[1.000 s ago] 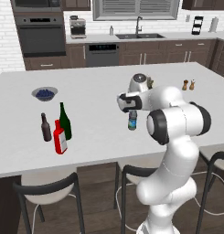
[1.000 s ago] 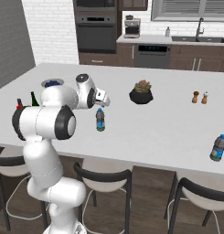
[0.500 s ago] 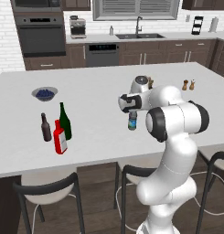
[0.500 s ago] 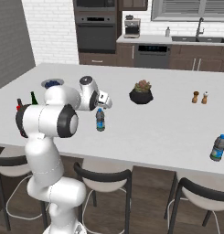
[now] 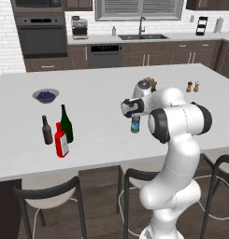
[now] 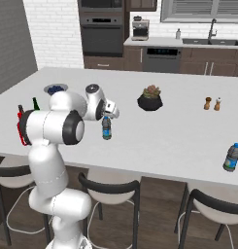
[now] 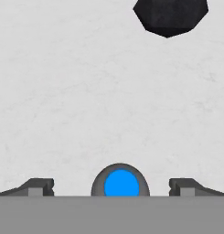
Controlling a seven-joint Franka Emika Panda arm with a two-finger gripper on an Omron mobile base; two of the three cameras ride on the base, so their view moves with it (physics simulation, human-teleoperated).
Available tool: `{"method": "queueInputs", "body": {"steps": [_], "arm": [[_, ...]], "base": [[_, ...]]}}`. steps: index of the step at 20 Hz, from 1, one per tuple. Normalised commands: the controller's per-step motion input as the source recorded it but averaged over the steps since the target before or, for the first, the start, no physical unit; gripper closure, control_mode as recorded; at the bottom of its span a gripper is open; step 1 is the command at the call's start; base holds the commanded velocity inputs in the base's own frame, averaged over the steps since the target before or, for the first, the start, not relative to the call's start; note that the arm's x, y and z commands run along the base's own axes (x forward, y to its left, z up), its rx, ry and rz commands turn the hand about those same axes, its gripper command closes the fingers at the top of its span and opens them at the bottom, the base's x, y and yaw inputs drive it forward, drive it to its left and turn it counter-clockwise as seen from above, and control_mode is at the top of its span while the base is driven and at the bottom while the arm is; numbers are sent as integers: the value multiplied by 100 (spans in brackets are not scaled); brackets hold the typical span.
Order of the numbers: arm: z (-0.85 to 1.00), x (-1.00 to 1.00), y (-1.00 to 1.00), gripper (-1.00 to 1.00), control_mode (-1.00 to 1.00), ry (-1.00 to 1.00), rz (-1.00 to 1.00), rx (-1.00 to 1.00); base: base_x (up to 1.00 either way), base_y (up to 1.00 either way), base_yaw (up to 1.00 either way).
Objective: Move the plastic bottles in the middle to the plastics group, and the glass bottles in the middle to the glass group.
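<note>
2 base cameras behind the arm, left and right, sharing the counter (image 5: 102,140) — hand camera straight down, close.

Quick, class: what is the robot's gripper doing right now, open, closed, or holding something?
Gripper: open, jaws spread either side of the blue-capped water bottle, not gripping it.

A water bottle (image 5: 135,125) stands upright near the middle of the table (image 5: 102,135), directly under the hand (image 7: 112,186), between its spread fingertips. A potted plant (image 6: 150,97) sits behind it. Toward the table's left end stands a group: a wine bottle (image 5: 66,124), a shorter bottle (image 5: 47,130) just beside it, and a flat-sided bottle (image 5: 61,141) in front. A bowl (image 5: 45,95) lies behind them. Another water bottle (image 6: 231,158) stands at the far right.
</note>
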Motion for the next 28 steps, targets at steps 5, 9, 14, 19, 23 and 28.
{"method": "queueInputs", "body": {"steps": [5,9,14,19,23,28], "arm": [[-5,4,0,-100,-100,0,0,0],[-17,0,0,-100,-100,0,0,0],[-5,8,0,-100,-100,0,0,0],[0,3,0,-100,-100,0,0,0],[0,0,0,-100,-100,0,0,0],[0,0,0,100,-100,0,0,0]], "base": [[0,0,0],[0,0,0],[0,0,0],[0,0,0],[0,0,0],[0,0,0]]}}
